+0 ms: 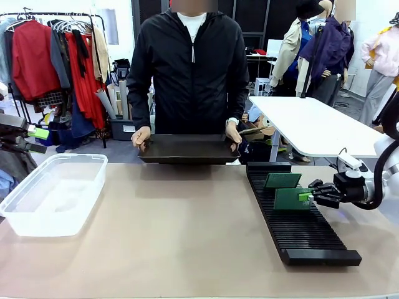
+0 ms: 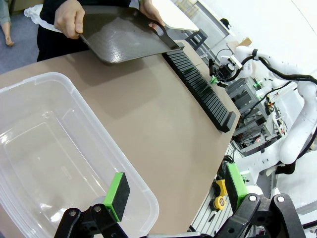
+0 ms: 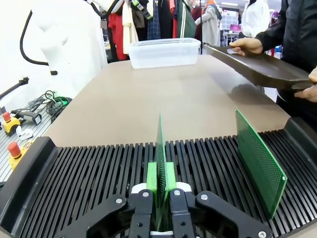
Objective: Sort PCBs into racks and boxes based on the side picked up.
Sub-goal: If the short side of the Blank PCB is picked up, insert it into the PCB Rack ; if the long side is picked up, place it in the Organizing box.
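A green PCB [image 3: 160,148] stands on edge in a slot of the long black rack [image 3: 89,173]. My right gripper [image 3: 161,181] is shut on its side edge, a green pad against each face. From the front, this PCB [image 1: 292,198] and the right gripper [image 1: 307,196] sit over the rack [image 1: 299,230] at the right. A second PCB [image 3: 258,161] stands alone in a slot farther along; in the front view this second PCB [image 1: 282,180] lies behind the held one. My left gripper [image 2: 177,191] hangs open and holds nothing, over the near corner of the clear box [image 2: 49,148].
A person at the far side holds a dark brown tray [image 1: 187,149] in both hands, tilted above the table edge. The clear box [image 1: 62,159] stands at the table's left. Bare brown tabletop lies between box and rack.
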Controlling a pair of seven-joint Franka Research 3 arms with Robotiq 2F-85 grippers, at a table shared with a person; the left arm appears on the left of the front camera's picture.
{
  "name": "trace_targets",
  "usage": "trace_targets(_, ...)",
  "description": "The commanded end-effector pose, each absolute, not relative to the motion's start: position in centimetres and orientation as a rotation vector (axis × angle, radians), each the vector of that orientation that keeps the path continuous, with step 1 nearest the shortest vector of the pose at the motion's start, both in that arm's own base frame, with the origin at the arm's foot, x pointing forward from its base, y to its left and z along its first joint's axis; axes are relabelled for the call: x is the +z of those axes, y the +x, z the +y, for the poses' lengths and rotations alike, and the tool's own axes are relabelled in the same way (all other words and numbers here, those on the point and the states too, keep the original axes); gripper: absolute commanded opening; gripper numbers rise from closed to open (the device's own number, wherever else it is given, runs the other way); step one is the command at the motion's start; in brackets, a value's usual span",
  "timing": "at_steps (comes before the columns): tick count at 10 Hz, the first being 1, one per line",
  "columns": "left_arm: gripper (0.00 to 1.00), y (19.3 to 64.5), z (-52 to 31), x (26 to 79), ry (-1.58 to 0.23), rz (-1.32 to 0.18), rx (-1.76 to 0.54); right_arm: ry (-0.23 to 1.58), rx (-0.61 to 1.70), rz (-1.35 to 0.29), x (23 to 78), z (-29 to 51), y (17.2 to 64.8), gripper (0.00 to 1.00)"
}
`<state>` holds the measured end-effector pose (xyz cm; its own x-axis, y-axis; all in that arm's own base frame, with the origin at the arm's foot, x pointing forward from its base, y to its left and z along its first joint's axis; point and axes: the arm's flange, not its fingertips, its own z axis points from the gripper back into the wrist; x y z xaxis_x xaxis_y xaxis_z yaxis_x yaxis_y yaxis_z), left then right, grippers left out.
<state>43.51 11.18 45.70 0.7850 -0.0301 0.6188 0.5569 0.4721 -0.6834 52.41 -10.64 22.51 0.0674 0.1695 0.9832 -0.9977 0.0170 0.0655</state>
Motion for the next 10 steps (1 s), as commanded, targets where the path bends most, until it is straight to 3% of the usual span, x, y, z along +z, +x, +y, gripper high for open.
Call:
trace_targets(1,1.0,43.4,11.2,45.8,-1.031,-0.588,-0.387,1.106,1.199,-1.029,23.2,-10.6,53.4,0.26)
trace_targets(3,1.0,43.4,11.2,45.8,-1.031,-0.588,-0.387,1.118,1.191,-1.027,23.6,-10.7,53.8,0.5)
trace_targets(6,1.0,43.4,11.2,45.8,-1.031,-0.588,-0.387,1.16,1.169,-1.008,24.0,-11.0,53.7,0.97)
trace_targets(10,1.0,43.4,11.2,45.8,-1.031,-0.588,-0.387,1.198,1.131,-0.979,24.5,-11.2,52.9,1.0)
